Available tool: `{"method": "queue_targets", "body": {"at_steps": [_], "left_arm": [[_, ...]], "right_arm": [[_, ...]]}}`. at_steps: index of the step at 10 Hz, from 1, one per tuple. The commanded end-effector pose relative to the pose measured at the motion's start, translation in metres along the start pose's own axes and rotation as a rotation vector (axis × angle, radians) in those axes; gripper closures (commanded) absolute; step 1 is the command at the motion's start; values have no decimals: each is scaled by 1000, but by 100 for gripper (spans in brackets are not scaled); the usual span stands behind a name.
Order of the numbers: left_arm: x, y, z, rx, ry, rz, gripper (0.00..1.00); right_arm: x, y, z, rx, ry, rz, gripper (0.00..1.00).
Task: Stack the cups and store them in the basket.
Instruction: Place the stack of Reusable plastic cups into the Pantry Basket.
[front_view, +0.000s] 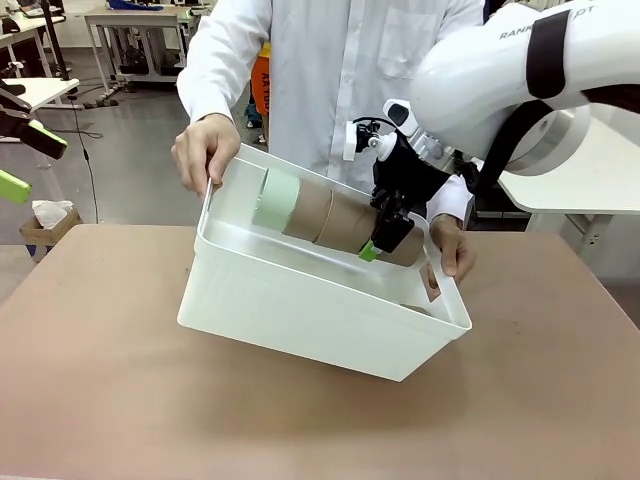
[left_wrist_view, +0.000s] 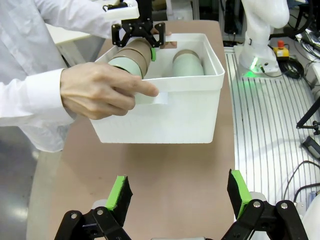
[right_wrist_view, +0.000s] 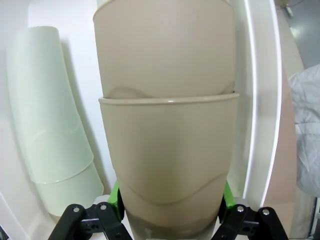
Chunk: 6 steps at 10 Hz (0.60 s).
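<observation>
A person tilts the white basket (front_view: 300, 310) above the table, one hand (front_view: 205, 150) on its left rim and the other (front_view: 455, 245) on its right end. My right gripper (front_view: 385, 238) is shut on a lying stack of tan-brown cups (front_view: 325, 215) with a mint green cup (front_view: 275, 200) at its free end, held inside the basket. In the right wrist view the tan stack (right_wrist_view: 167, 125) sits between my fingers, and a mint green stack (right_wrist_view: 50, 140) lies beside it on the basket floor. My left gripper (left_wrist_view: 178, 192) is open and holds nothing, well short of the basket (left_wrist_view: 165, 115).
The brown table (front_view: 120, 400) spreads in front of the basket. The person stands at the far side. In the left wrist view, a ribbed metal surface (left_wrist_view: 270, 125) and the other arm's base (left_wrist_view: 260, 30) lie to the right.
</observation>
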<state>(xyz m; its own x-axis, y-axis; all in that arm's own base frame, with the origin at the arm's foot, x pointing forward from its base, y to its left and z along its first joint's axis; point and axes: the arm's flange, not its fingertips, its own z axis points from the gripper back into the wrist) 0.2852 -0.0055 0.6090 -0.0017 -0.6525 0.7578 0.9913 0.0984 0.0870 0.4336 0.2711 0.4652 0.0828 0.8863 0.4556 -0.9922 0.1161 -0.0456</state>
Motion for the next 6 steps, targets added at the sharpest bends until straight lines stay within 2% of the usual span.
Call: {"method": "queue_targets", "body": {"at_steps": [1, 6], "left_arm": [[3, -1, 1, -3, -12, 12, 0], [3, -1, 1, -3, -12, 12, 0]], "right_arm": [[3, 17, 5, -4, -6, -26, 15], [14, 25, -8, 13, 24, -63, 15]]}}
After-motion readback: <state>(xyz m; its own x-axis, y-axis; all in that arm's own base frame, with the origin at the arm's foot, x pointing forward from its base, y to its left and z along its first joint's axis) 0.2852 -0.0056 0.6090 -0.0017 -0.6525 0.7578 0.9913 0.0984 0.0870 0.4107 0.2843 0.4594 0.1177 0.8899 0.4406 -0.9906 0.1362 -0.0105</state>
